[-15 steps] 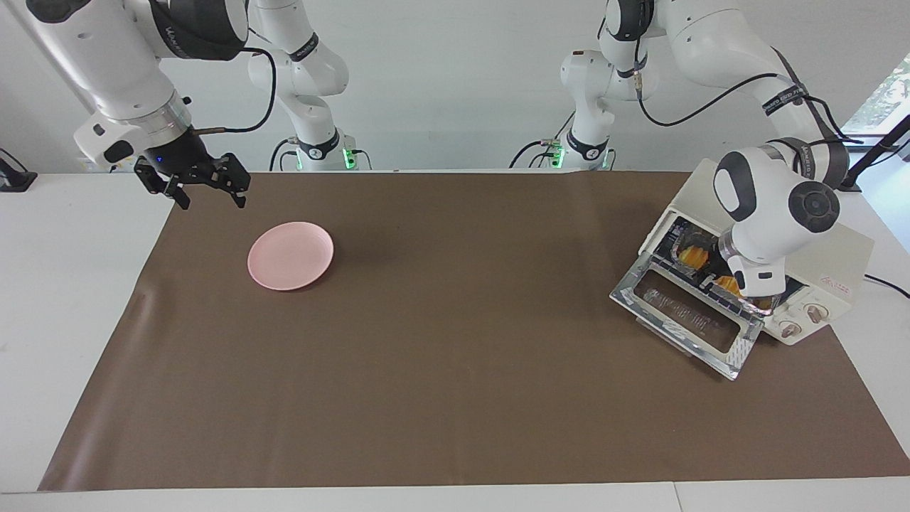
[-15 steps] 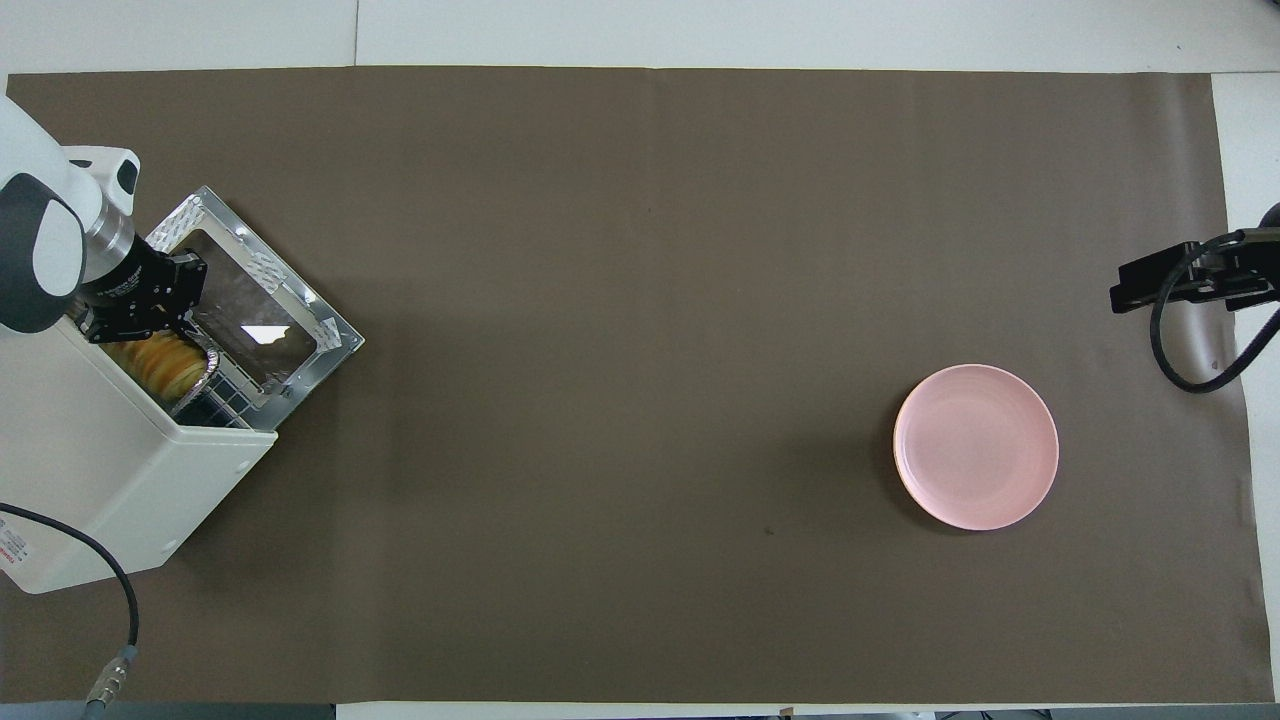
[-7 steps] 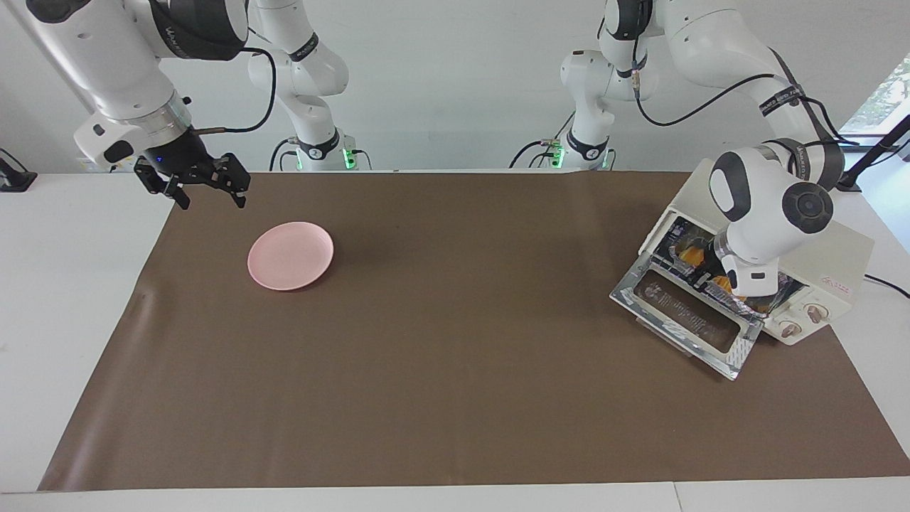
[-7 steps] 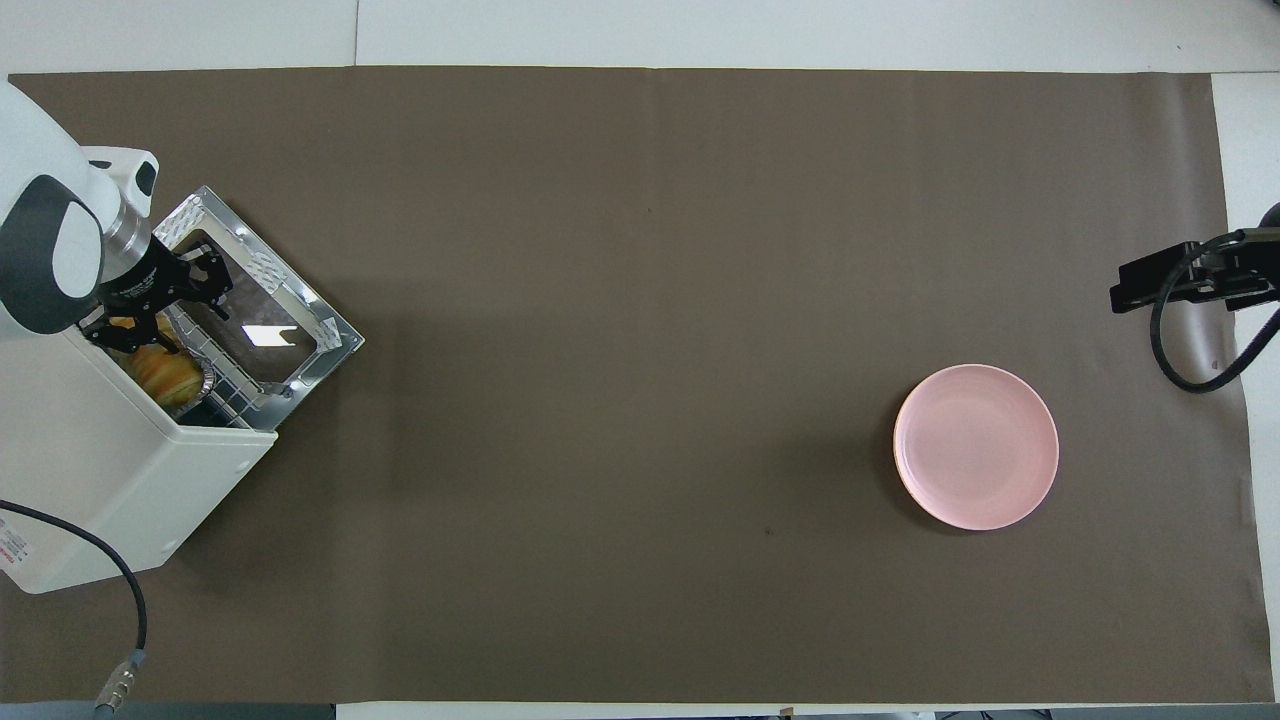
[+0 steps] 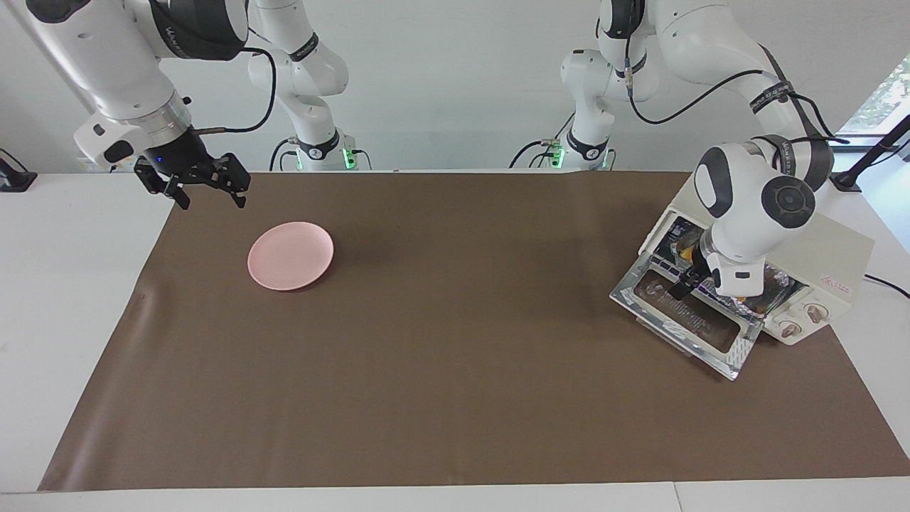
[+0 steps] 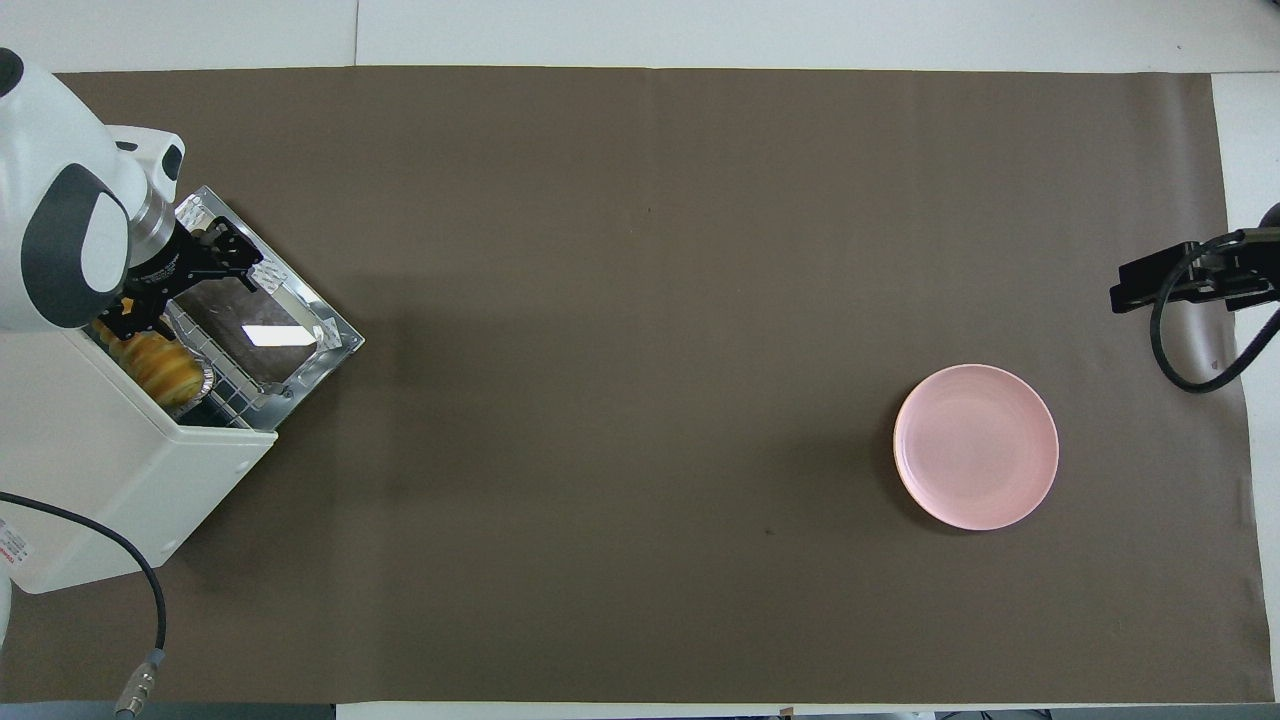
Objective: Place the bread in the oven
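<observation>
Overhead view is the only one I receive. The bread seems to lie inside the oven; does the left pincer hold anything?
Observer: No. In the facing view the left pincer hangs open and empty over the dropped door of the oven; the bread shows inside the mouth.
Operator: And the right pincer? I see only its edge.
Observer: The right pincer waits in the air with open fingers, over the edge of the mat, near the pink plate.
</observation>
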